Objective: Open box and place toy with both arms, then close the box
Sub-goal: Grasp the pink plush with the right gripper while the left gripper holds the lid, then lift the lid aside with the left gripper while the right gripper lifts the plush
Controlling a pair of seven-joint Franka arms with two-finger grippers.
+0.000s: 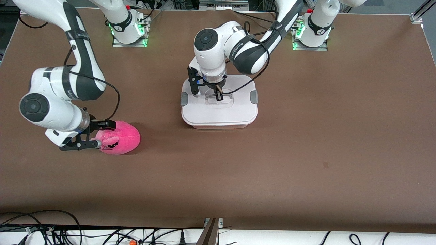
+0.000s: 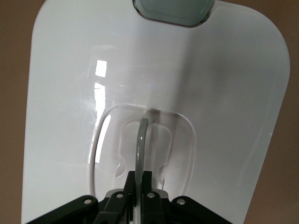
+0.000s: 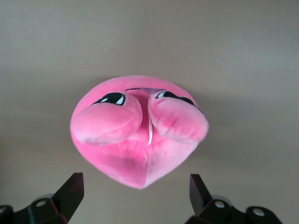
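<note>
The box [image 1: 219, 112] stands mid-table with its white lid [image 2: 224, 93] on and a grey clip [image 1: 253, 97] at each end. My left gripper [image 1: 218, 95] is over the lid's middle, shut on the clear handle [image 2: 140, 140], which stands up between its fingers [image 2: 138, 184]. The bright pink toy [image 1: 122, 137] lies on the table toward the right arm's end, face up in the right wrist view [image 3: 140, 135]. My right gripper [image 1: 97, 135] is well above the toy, with its fingers open; they do not touch it.
The brown table top [image 1: 306, 143] has a small dark mark [image 1: 325, 165]. Cables [image 1: 51, 228] lie along the edge nearest the front camera. The arm bases [image 1: 127, 30] stand at the edge farthest from it.
</note>
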